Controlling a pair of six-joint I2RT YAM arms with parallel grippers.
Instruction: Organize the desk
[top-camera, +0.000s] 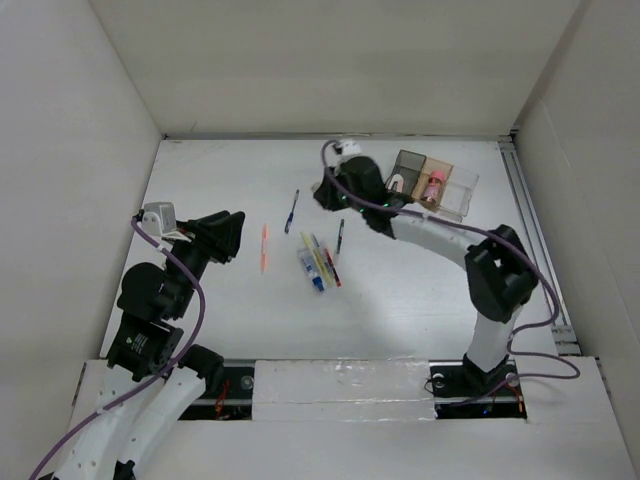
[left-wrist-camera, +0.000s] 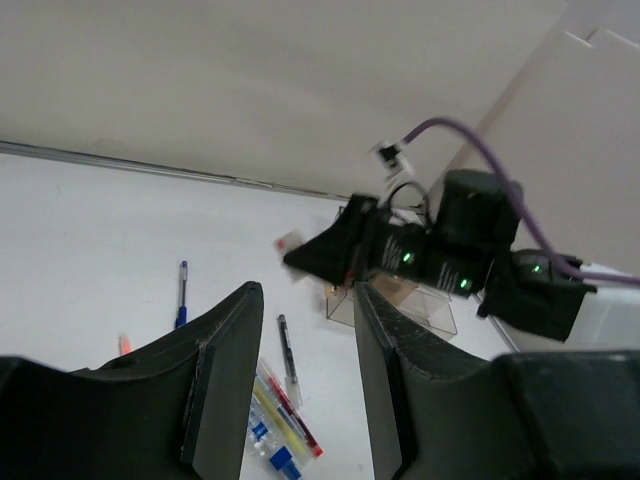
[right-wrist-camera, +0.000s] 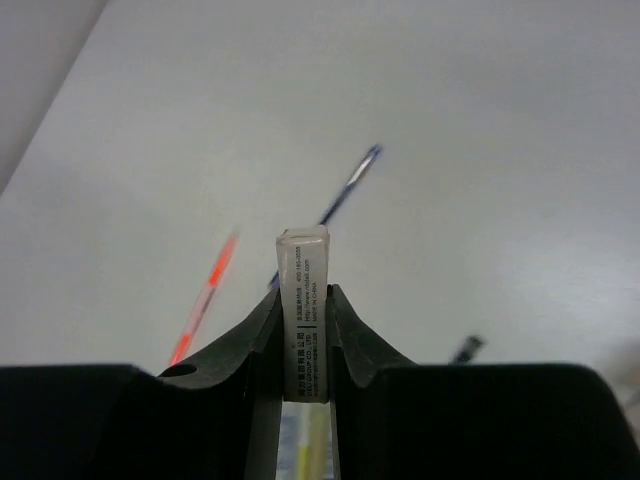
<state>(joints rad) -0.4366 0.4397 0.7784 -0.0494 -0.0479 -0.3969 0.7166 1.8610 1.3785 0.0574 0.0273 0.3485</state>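
The white desk (top-camera: 420, 290) holds loose pens. A blue pen (top-camera: 291, 211), an orange pen (top-camera: 264, 247), a black pen (top-camera: 340, 236) and a bunch of coloured pens (top-camera: 318, 263) lie near the middle. My right gripper (top-camera: 322, 190) hovers above the desk near the blue pen, shut on a small white eraser in a printed sleeve (right-wrist-camera: 303, 300). My left gripper (top-camera: 232, 236) is open and empty, left of the orange pen. In the left wrist view (left-wrist-camera: 305, 330) the pen bunch (left-wrist-camera: 275, 425) and black pen (left-wrist-camera: 287, 358) show between its fingers.
A small clear compartmented tray (top-camera: 434, 182) stands at the back right, with a pink item in one compartment. A metal rail (top-camera: 535, 240) runs along the desk's right edge. White panels wall the desk on three sides.
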